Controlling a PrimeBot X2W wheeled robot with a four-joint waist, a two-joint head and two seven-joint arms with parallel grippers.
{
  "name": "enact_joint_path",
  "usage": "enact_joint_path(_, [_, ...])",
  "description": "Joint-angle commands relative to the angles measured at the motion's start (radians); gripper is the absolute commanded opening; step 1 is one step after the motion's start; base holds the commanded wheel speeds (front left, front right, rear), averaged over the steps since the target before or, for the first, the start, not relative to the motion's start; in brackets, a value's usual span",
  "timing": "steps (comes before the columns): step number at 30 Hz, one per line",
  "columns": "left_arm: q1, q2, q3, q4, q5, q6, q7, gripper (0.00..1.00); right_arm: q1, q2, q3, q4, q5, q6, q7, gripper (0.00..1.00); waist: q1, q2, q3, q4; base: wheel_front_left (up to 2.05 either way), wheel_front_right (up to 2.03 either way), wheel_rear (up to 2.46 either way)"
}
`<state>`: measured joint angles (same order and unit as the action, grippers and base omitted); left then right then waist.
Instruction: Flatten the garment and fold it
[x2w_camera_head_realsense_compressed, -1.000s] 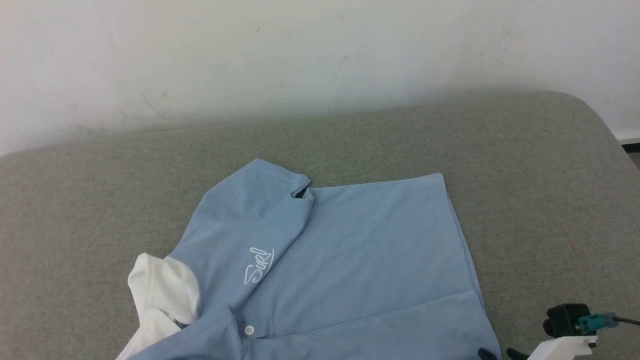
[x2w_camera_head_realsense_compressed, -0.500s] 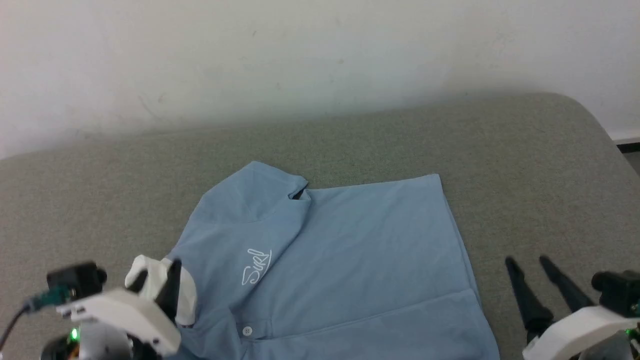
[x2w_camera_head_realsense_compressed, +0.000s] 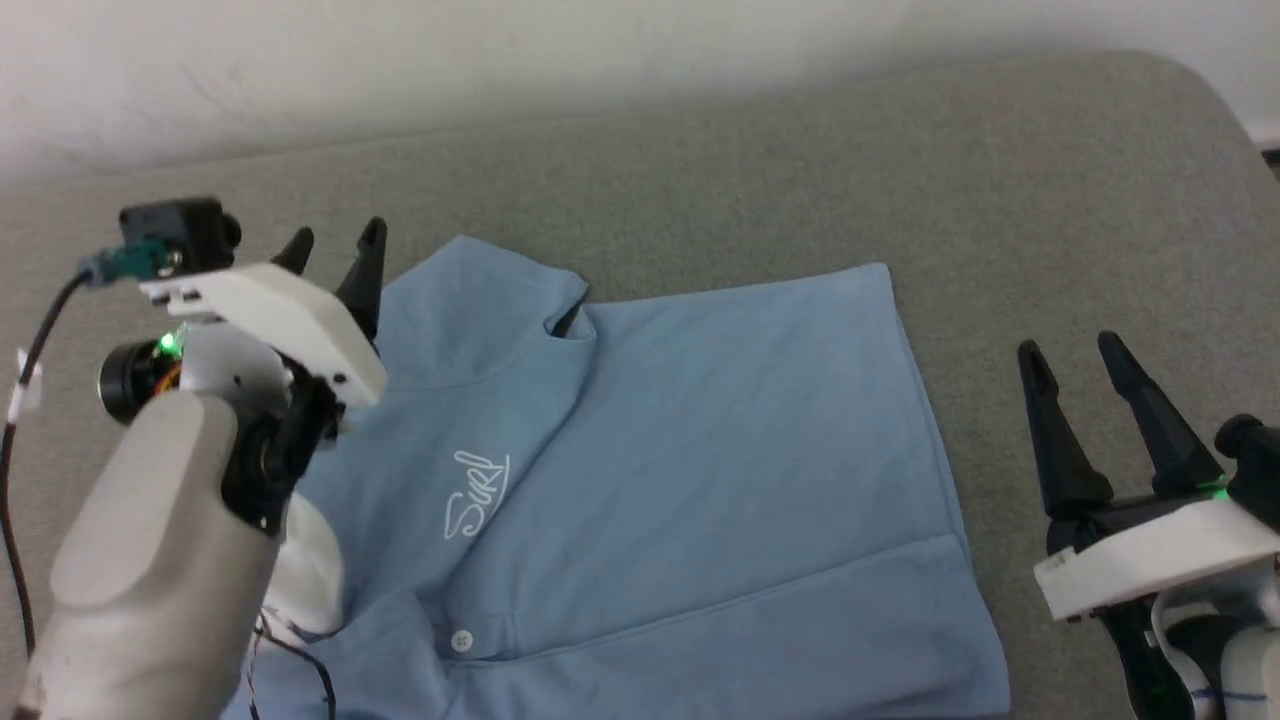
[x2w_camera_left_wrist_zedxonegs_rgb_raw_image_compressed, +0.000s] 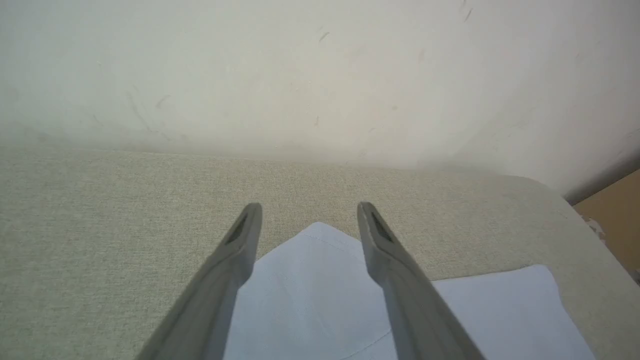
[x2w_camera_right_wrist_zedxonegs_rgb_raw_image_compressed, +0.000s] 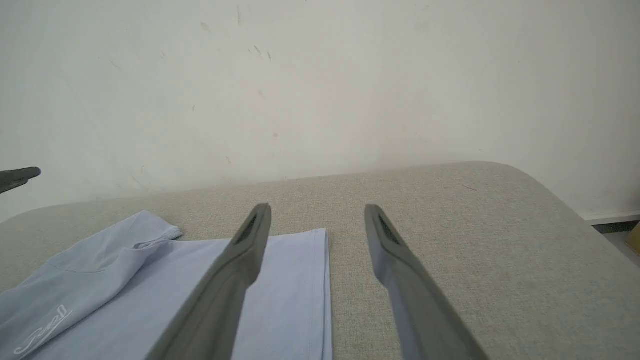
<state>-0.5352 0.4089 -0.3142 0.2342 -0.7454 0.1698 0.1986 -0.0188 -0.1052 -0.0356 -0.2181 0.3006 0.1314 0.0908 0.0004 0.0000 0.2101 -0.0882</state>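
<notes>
The light blue polo shirt (x2w_camera_head_realsense_compressed: 680, 470) lies on the grey cushioned surface (x2w_camera_head_realsense_compressed: 700, 170), partly folded, with its white script logo (x2w_camera_head_realsense_compressed: 477, 494) and small white button (x2w_camera_head_realsense_compressed: 461, 640) facing up. A white collar part (x2w_camera_head_realsense_compressed: 312, 575) peeks out at the shirt's left, behind my left arm. My left gripper (x2w_camera_head_realsense_compressed: 334, 240) is open, hovering above the shirt's far left corner (x2w_camera_left_wrist_zedxonegs_rgb_raw_image_compressed: 315, 235). My right gripper (x2w_camera_head_realsense_compressed: 1070, 350) is open, held over bare surface just right of the shirt's right edge (x2w_camera_right_wrist_zedxonegs_rgb_raw_image_compressed: 320, 285). Nothing is between either pair of fingers.
A pale wall (x2w_camera_head_realsense_compressed: 500, 50) runs behind the surface. The surface's rounded right corner (x2w_camera_head_realsense_compressed: 1200, 90) drops off toward the floor. Bare grey fabric spreads beyond and to the right of the shirt. The left gripper's fingertip (x2w_camera_right_wrist_zedxonegs_rgb_raw_image_compressed: 20, 177) pokes in at the right wrist view's left edge.
Both arms have risen into view and reached forward, the left over the shirt's far left corner, the right beside its right edge. The head camera has tilted down. The shirt lies unchanged.
</notes>
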Motion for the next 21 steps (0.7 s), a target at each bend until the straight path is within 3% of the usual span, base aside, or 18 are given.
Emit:
enact_joint_path(1, [-0.047,-0.003,-0.01,0.053,0.004,-0.019,0.019,1.0,-0.023,0.005,0.006,0.005,0.004,-0.001,-0.01,1.0,-0.0004,0.0,0.084,-0.06,0.0,0.0,0.0])
enact_joint_path(8, [-0.23,0.007,-0.052,0.328,-0.012,-0.094,0.159,1.0,-0.081,-0.001,0.045,0.073,0.034,-0.001,-0.031,1.0,-0.0004,0.0,0.144,-0.134,0.0,0.0,0.0])
enact_joint_path(15, [-0.303,0.029,-0.115,0.538,-0.009,-0.11,0.373,1.0,-0.1,-0.008,0.072,0.133,0.062,-0.001,-0.049,1.0,-0.0004,0.0,0.164,-0.187,0.0,0.0,0.0])
enact_joint_path(16, [-0.303,0.027,-0.127,0.563,-0.011,-0.111,0.418,0.88,-0.098,-0.009,0.072,0.14,0.067,-0.001,-0.049,1.0,-0.0004,0.0,0.162,-0.19,0.0,0.0,0.0])
enact_joint_path(17, [-0.301,0.022,-0.137,0.583,-0.018,-0.113,0.464,0.48,-0.097,-0.011,0.072,0.146,0.071,-0.001,-0.049,1.0,-0.0004,0.0,0.16,-0.192,0.0,0.0,0.0])
enact_joint_path(19, [-0.292,0.013,-0.156,0.609,-0.024,-0.11,0.539,0.0,-0.093,-0.013,0.078,0.158,0.092,-0.001,-0.035,1.0,-0.0004,0.0,0.156,-0.193,0.0,0.0,0.0])
enact_joint_path(21, [-0.28,0.006,-0.155,0.622,-0.041,-0.111,0.571,0.0,-0.094,-0.022,0.086,0.167,0.109,-0.001,-0.022,1.0,-0.0004,0.0,0.15,-0.194,0.0,0.0,0.0])
